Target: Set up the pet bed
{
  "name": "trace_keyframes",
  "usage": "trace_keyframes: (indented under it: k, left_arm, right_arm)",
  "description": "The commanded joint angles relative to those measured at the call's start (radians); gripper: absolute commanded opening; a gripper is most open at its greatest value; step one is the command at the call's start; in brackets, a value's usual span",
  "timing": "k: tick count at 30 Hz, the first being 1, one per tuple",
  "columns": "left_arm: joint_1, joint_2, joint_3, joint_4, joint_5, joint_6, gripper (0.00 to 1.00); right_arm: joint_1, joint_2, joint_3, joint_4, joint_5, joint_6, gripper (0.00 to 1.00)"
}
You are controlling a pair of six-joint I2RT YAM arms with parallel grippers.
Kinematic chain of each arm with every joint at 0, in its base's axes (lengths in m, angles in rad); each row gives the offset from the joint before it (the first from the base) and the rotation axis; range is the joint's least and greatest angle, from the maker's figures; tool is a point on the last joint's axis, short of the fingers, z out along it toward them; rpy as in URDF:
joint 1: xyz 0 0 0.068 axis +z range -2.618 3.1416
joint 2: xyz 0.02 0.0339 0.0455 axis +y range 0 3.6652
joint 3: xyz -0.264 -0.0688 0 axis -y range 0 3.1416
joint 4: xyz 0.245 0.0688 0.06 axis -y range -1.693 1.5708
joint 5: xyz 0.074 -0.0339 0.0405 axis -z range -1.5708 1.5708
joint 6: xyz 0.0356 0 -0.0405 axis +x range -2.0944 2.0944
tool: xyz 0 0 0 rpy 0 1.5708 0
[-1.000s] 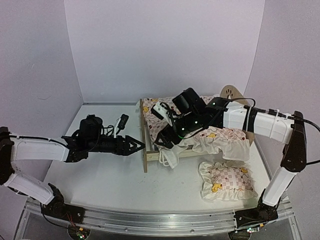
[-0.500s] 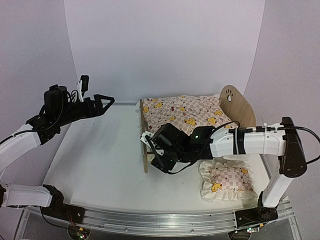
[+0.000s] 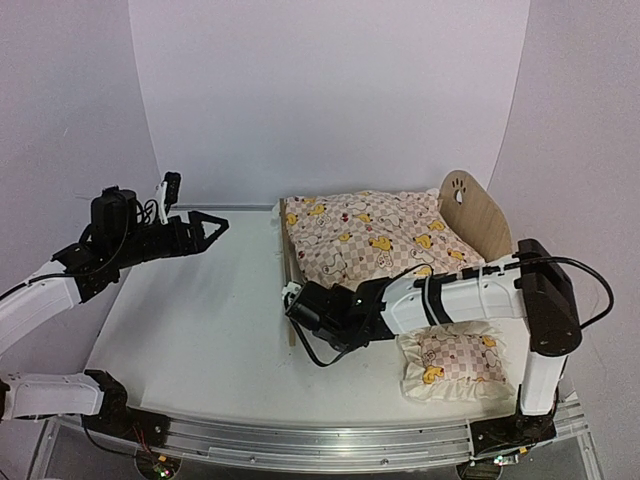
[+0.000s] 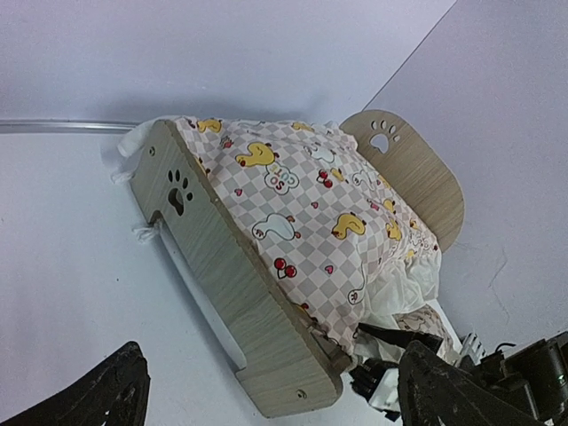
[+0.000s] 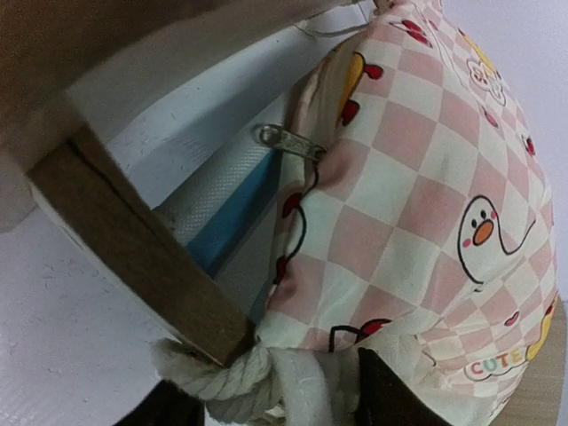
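The pet bed (image 3: 478, 215), a small light-wood frame with a rounded paw-print headboard and a blue-and-white striped base, stands right of centre on the table, headboard towards the right wall.

A second ago the frilled, cartoon-print checked quilt (image 3: 370, 235) was bunched under the right arm and spilling over the near side. Now it lies spread flat across the bed, from the low footboard (image 4: 222, 275) up to the headboard.

The left gripper (image 3: 213, 227), which was then low at the footboard, has lifted well clear to the left. It hangs in the air with its jaws spread and nothing between them.

The right gripper (image 3: 303, 312) has dropped to the near footboard corner. In the wrist view its fingers flank the quilt's white corded hem (image 5: 257, 386), but whether they clamp it cannot be told.

The covering looks essentially done apart from tidying that corner. The small matching frilled pillow (image 3: 452, 362) has not moved; it lies on the table just beside the bed's near side, and probably belongs at the headboard next.

The table (image 3: 190, 320) is plain matte white with a metal rail (image 3: 300, 445) along its near edge. Pale, bare walls (image 3: 330, 90) close it in on three sides.
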Motion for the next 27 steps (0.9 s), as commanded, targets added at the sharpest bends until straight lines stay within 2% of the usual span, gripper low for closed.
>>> trace_keyframes:
  k: [1, 5, 6, 10, 12, 15, 19, 20, 23, 27]
  left_arm:
    - [-0.001, -0.017, -0.018, 0.014, 0.043, -0.024, 0.98]
    - [0.0, 0.004, -0.028, 0.031, 0.095, -0.039, 0.96]
    - [-0.002, 0.01, -0.035, 0.04, 0.116, -0.04, 0.96]
    - [-0.009, 0.029, -0.071, 0.119, 0.213, -0.055, 0.91]
    - [-0.037, 0.029, -0.091, 0.163, 0.22, -0.058, 0.89]
    - [-0.144, 0.043, -0.095, 0.226, 0.181, -0.037, 0.84]
    - [-0.307, 0.111, -0.086, 0.343, 0.15, -0.01, 0.76]
    - [-0.352, 0.159, -0.106, 0.453, 0.156, -0.008, 0.77]
    - [-0.386, 0.243, -0.107, 0.584, 0.183, -0.013, 0.81]
    - [-0.427, 0.373, -0.063, 0.67, 0.177, 0.002, 0.82]
  right_arm:
    - [0.005, -0.109, -0.033, 0.059, -0.007, 0.042, 0.4]
    - [0.004, -0.15, -0.051, 0.076, -0.06, 0.056, 0.03]
    - [0.004, -0.161, -0.054, 0.077, -0.068, 0.059, 0.0]
    - [0.004, -0.257, -0.072, 0.081, -0.148, 0.077, 0.0]
    - [-0.011, -0.305, -0.081, 0.081, -0.247, 0.086, 0.0]
    - [-0.063, -0.351, -0.084, 0.082, -0.453, 0.108, 0.0]
    - [-0.144, -0.39, -0.103, 0.107, -0.655, 0.131, 0.0]
    - [-0.193, -0.412, -0.121, 0.124, -0.771, 0.131, 0.0]
    - [-0.246, -0.436, -0.144, 0.141, -0.898, 0.131, 0.0]
    - [-0.296, -0.447, -0.122, 0.147, -1.04, 0.166, 0.0]
